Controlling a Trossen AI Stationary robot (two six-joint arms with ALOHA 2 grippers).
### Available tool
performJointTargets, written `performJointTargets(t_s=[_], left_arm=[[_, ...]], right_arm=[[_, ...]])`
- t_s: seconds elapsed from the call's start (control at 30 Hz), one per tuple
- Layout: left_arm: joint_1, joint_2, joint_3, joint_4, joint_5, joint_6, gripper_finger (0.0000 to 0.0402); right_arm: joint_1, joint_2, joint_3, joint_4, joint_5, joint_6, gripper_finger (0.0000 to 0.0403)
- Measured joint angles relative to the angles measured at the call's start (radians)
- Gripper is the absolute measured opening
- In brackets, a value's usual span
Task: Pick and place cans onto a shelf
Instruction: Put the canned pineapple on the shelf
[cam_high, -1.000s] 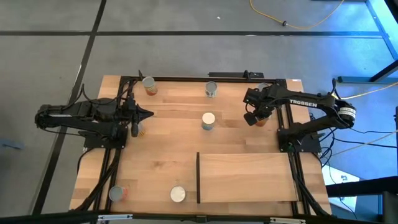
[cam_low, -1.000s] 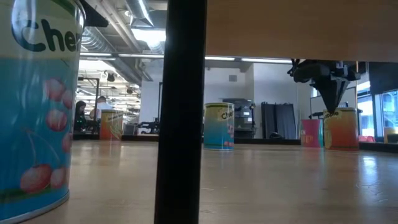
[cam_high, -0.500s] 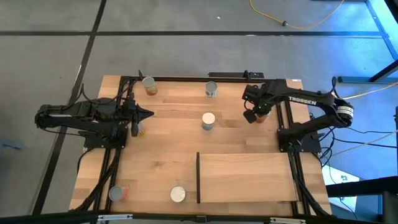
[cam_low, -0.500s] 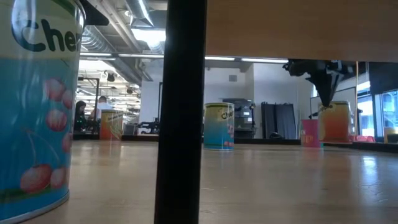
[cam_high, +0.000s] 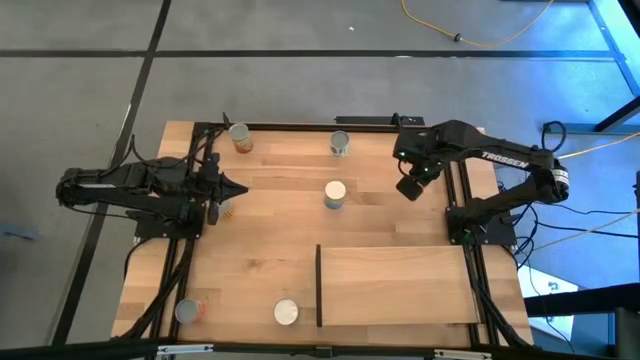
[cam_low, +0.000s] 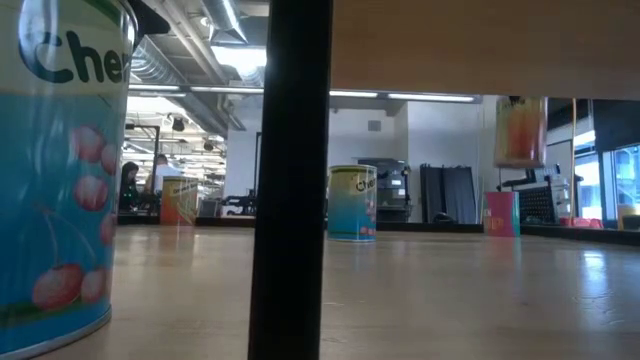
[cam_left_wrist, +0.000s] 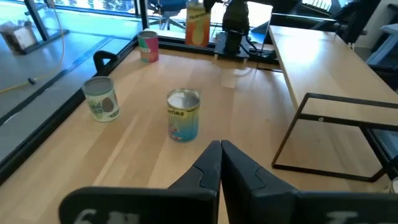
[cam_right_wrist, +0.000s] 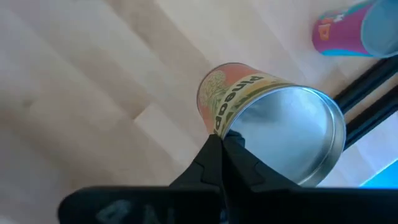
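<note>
Right gripper (cam_high: 412, 185): fingers clenched on the rim of the orange can (cam_right_wrist: 267, 124). The can hangs tilted from the fingertips, clear of the table (cam_high: 260, 260); the low view shows it well above the wood. A pink can (cam_right_wrist: 342, 28) stands on the table beyond the held one. The shelf (cam_high: 395, 285) is well apart from these fingers, toward the table's near edge.

Left gripper (cam_left_wrist: 221, 149): fingers pressed together, holding nothing. White-topped can (cam_left_wrist: 183, 115) stands upright well ahead of the fingertips, not touching them.
</note>
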Motion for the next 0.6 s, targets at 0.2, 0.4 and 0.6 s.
performJointTargets(t_s=[0.2,0.4,0.6], left_arm=[[0.001,0.000,0.000,-0.001,0.000,0.003,0.0000],[0.000,0.000,0.000,-0.001,0.000,0.003,0.0000],[0.000,0.000,0.000,-0.001,-0.001,0.003,0.0000]], right_arm=[[0.130,-0.001,0.134,-0.021,-0.054,-0.044,0.0000],[0.294,-0.001,0.200,-0.021,-0.099,-0.118,0.0000],[0.468,-0.001,0.208,-0.021,-0.179,-0.132,0.0000]])
